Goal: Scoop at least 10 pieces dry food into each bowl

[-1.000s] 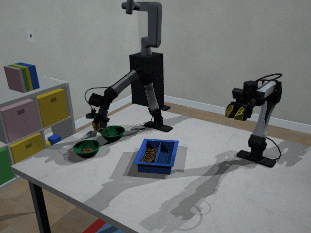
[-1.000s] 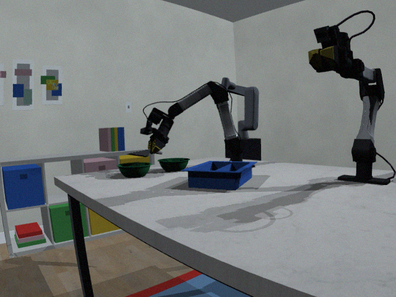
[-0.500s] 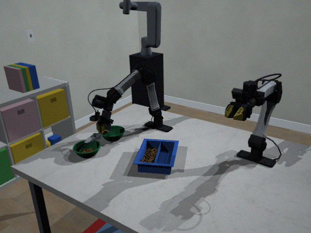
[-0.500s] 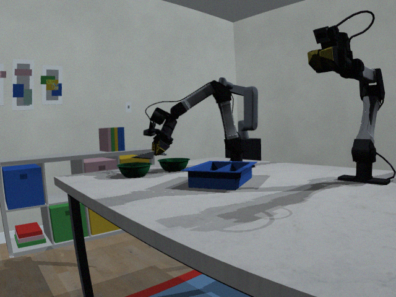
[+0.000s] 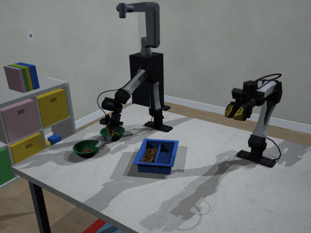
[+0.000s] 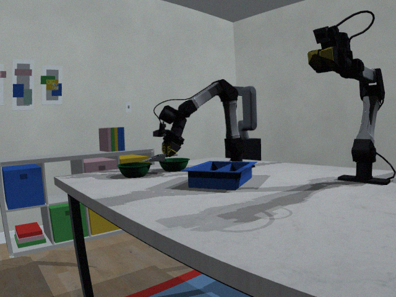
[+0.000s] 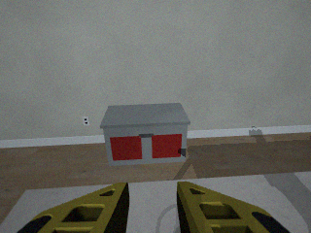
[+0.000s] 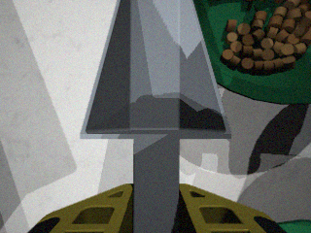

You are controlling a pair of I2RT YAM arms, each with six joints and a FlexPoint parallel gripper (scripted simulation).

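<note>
Grey metal-coloured, the scoop [image 5: 103,141] [image 6: 155,158] [image 8: 155,63] is pinched in your right gripper [image 5: 110,130] [image 6: 169,149] [image 8: 155,192], its tip cut off in the wrist view. That gripper partly hides the far bowl [image 5: 119,135] [image 6: 174,165]; you can't make out its contents. Your left gripper [image 5: 233,114] [image 6: 320,58] [image 7: 153,190] is slightly spread, holding nothing. Shadows streak your pale tabletop [image 5: 250,200] [image 6: 319,239] [image 7: 151,194] [image 8: 63,49] beneath grey walls [image 5: 213,37] [image 6: 159,47] [image 7: 146,49].

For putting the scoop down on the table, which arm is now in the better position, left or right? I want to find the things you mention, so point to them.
Right, I judge: its end effector [image 5: 110,132] [image 6: 166,153] [image 8: 155,194] grips the empty scoop [image 5: 103,141] [image 6: 155,158] [image 8: 155,116], while the left's [image 5: 233,115] [image 6: 319,59] [image 7: 153,194] holds nothing.
</note>
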